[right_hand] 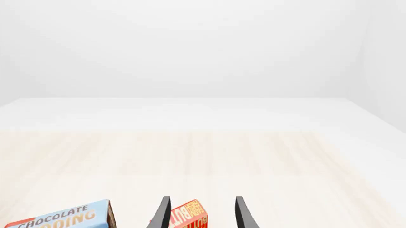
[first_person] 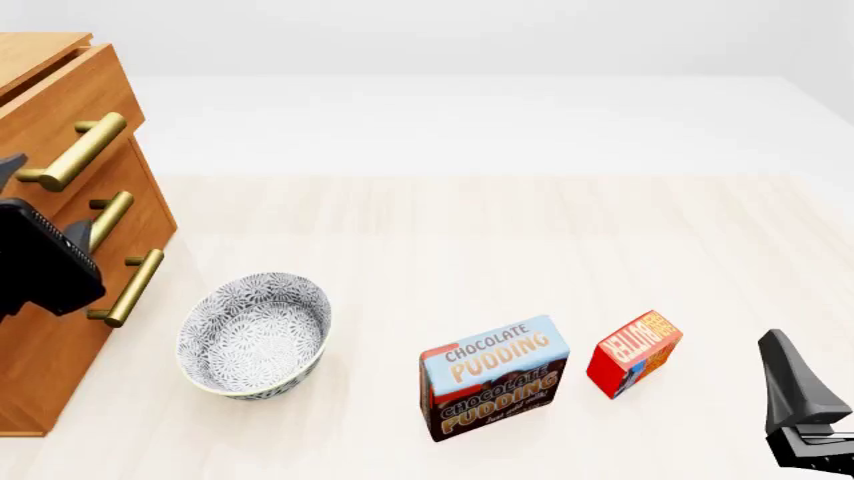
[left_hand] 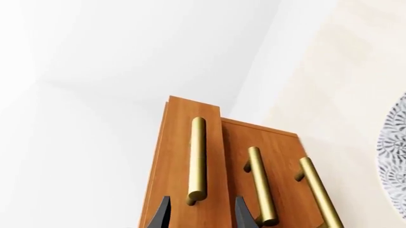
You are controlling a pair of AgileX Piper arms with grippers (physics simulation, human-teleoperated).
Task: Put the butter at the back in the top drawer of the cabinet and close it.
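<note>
Two end effectors are seen, both with fingers parted and nothing held. The left end effector (left_hand: 201, 216) is aimed at the brass handle (left_hand: 197, 159) of the top drawer (left_hand: 184, 156), which stands slightly proud of the cabinet (first_person: 54, 330). The right end effector (right_hand: 201, 213) is off to the right of the butter (first_person: 635, 352). One pudding box (first_person: 494, 378) and one bowl (first_person: 254, 338) rest on the desk (first_person: 534, 230).

Both grippers matte black: left gripper (left_hand: 203, 216) shows two tapered pointed fingers; right gripper (right_hand: 203, 213) identical, blocky base.
</note>
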